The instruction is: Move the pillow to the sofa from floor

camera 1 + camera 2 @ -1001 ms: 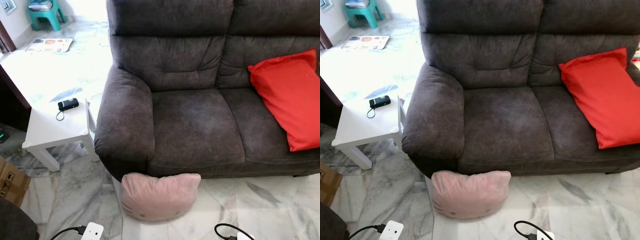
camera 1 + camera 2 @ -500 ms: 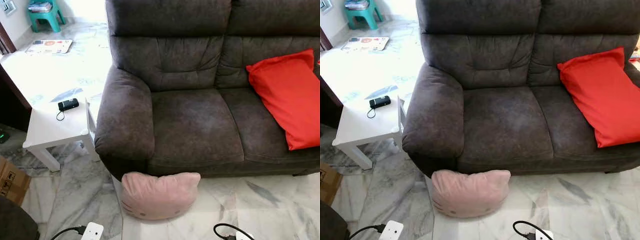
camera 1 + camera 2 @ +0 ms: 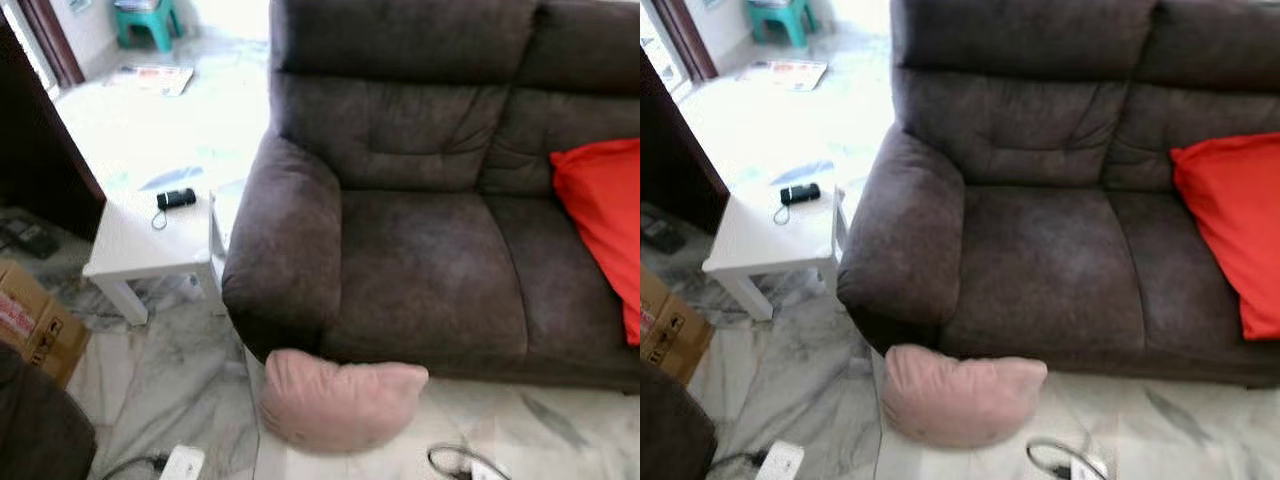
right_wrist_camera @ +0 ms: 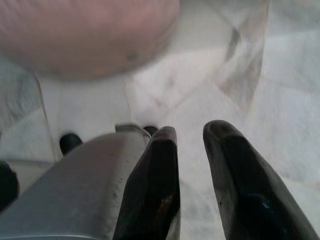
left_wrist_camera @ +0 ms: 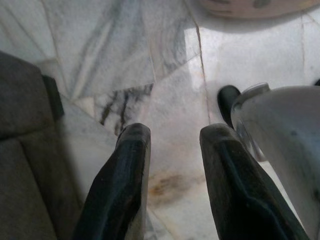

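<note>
A pink pillow (image 3: 340, 402) lies on the marble floor, leaning against the front of the dark brown sofa (image 3: 430, 260) below its left armrest. The sofa's left seat cushion is bare. In the left wrist view my left gripper (image 5: 175, 135) hangs open above floor tiles, with the pillow's edge (image 5: 250, 5) beyond it. Seen from the right wrist, my right gripper (image 4: 192, 132) is open over the floor with nothing between its fingers; the pillow (image 4: 85, 30) lies a short way ahead, blurred.
A red cushion (image 3: 605, 225) rests on the sofa's right seat. A white side table (image 3: 140, 245) with a black device (image 3: 176, 198) stands left of the armrest. A cardboard box (image 3: 30, 325) sits on the floor.
The whole picture has slid to the right and blurred, so the camera has turned left. The pillow and the sofa have not moved.
</note>
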### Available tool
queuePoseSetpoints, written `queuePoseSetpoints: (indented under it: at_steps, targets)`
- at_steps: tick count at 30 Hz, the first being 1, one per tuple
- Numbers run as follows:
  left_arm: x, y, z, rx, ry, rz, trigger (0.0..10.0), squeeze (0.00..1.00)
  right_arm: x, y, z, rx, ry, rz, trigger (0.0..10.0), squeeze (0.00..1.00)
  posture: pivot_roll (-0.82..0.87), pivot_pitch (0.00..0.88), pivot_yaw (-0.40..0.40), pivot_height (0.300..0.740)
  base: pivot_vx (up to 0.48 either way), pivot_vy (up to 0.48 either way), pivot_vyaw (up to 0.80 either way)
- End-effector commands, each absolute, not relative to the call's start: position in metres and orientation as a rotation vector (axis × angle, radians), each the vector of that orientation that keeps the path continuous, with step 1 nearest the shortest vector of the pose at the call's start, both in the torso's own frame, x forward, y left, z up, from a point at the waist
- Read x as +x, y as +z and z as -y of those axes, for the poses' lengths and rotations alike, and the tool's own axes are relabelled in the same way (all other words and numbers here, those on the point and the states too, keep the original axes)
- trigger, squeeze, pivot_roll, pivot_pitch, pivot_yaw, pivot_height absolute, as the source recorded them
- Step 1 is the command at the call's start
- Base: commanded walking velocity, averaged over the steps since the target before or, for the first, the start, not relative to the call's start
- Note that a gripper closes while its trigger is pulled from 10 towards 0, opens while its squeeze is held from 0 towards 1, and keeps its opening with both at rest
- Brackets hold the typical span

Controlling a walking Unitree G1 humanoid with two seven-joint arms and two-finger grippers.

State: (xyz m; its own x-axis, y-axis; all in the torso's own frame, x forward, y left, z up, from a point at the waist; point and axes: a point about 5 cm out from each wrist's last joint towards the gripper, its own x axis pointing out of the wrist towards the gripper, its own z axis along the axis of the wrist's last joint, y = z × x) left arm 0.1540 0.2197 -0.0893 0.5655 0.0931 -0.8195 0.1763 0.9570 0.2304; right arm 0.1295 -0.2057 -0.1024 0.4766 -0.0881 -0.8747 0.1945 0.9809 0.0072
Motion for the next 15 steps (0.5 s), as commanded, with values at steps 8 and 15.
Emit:
queuePoseSetpoints:
  at_steps: [8,15]
  targets:
    - [0.152,-0.0913,-0.2137,0.286,-0.069,-0.978,10.0,0.0,0.118,-0.1053,0.2126,0.103,-0.21,-1.105,10.0,0.0,-0.04,0.09,-0.027,0.74,0.255,0.0,-0.34]
    - [0.1564,-0.09,-0.2088,0.296,-0.083,-0.954,10.0,0.0,0.1196,-0.1045,0.2128,0.104,-0.207,-1.088,10.0,0.0,-0.04,0.091,-0.028,0.74,0.0,0.0,0.0]
